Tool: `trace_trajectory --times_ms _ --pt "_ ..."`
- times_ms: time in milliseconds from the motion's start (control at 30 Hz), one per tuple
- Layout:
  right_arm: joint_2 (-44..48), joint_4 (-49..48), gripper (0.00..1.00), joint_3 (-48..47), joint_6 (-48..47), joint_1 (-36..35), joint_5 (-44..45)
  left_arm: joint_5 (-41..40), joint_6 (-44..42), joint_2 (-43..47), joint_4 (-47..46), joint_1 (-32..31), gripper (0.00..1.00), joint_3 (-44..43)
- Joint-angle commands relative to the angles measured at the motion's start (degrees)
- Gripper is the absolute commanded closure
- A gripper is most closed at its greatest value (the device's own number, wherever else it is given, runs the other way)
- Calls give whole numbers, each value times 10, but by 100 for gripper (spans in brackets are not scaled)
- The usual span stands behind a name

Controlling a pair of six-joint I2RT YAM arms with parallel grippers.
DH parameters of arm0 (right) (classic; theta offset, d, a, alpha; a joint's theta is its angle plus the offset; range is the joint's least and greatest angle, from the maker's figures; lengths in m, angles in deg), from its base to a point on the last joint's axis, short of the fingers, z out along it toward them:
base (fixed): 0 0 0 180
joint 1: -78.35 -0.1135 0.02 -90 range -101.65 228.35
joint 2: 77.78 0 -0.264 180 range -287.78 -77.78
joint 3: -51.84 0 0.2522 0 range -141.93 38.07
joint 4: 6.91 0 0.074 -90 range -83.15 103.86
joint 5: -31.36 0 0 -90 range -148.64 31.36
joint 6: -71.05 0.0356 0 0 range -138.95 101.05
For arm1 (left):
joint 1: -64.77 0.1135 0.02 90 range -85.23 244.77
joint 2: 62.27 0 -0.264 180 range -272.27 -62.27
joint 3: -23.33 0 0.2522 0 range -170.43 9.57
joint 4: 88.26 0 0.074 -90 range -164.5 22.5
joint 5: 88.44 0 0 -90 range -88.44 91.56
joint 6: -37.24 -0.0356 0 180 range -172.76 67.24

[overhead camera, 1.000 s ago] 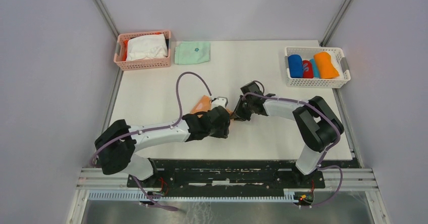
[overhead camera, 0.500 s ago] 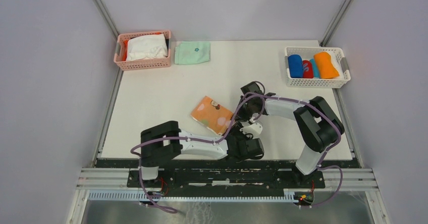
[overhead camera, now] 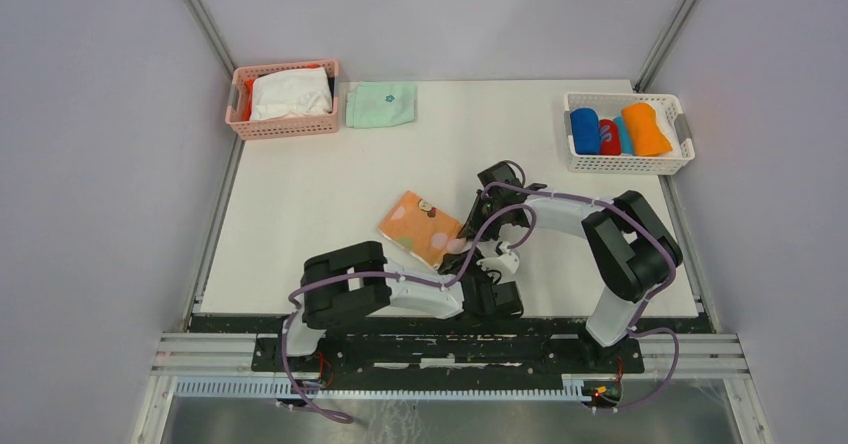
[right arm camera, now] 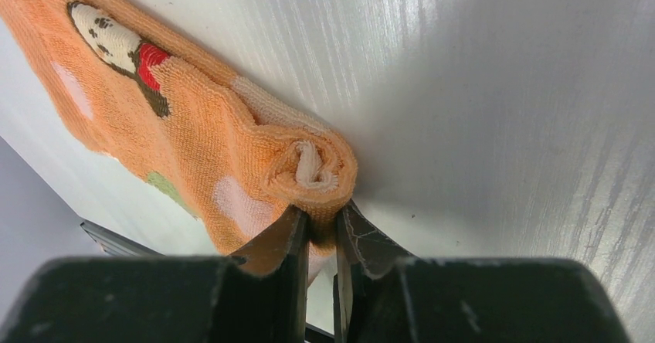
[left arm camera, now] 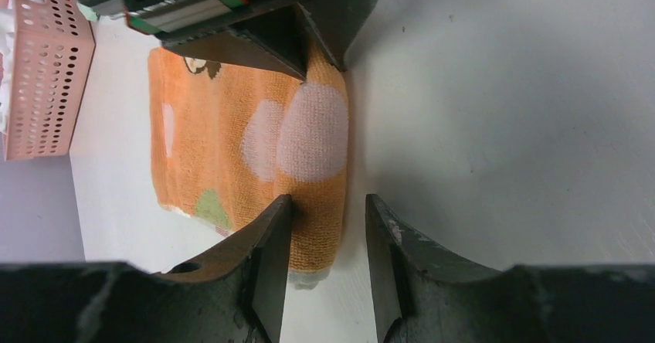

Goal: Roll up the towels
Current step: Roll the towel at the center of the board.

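The peach towel with dots [overhead camera: 418,226] lies flat mid-table, its right edge curled into a short roll [right arm camera: 313,165]. My right gripper [overhead camera: 470,226] is shut on the far end of that roll, as the right wrist view [right arm camera: 323,227] shows. My left gripper [overhead camera: 460,259] is open at the roll's near end. In the left wrist view [left arm camera: 324,235] the roll [left arm camera: 317,142] lies between the fingers [left arm camera: 270,258], touching only the left one. The blue towel [overhead camera: 585,131] and the orange towel [overhead camera: 647,129] lie rolled in the white basket [overhead camera: 680,159].
The white basket at the back right also holds a red and a teal roll. A pink basket [overhead camera: 285,124] with white cloth stands at the back left, the folded mint-green cloth [overhead camera: 381,104] beside it. The left arm is folded along the table's front edge.
The left arm has swung off the towel, folded back along the front edge, and brought its open gripper to the roll's near end. The right gripper has held the roll's far end.
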Motion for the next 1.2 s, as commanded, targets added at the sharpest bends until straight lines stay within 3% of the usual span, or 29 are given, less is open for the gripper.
trace_trajectory --times_ms 0,233,400,567,833,1167 --pt "5 33 78 -6 -14 -2 15 -17 -17 -27 -7 1 54 -17" --pt "8 30 78 -7 -18 -1 9 -6 3 -48 12 19 57 -8" --pt "11 23 77 -12 -31 1 -13 21 15 -38 10 35 74 9" --pt "56 -10 68 7 -32 12 -19 92 29 11 -6 48 87 35" --pt "157 -53 51 42 -45 50 -26 358 75 141 -62 130 91 98" --pt "162 -174 43 118 -16 49 -65 699 168 208 -163 330 91 188"
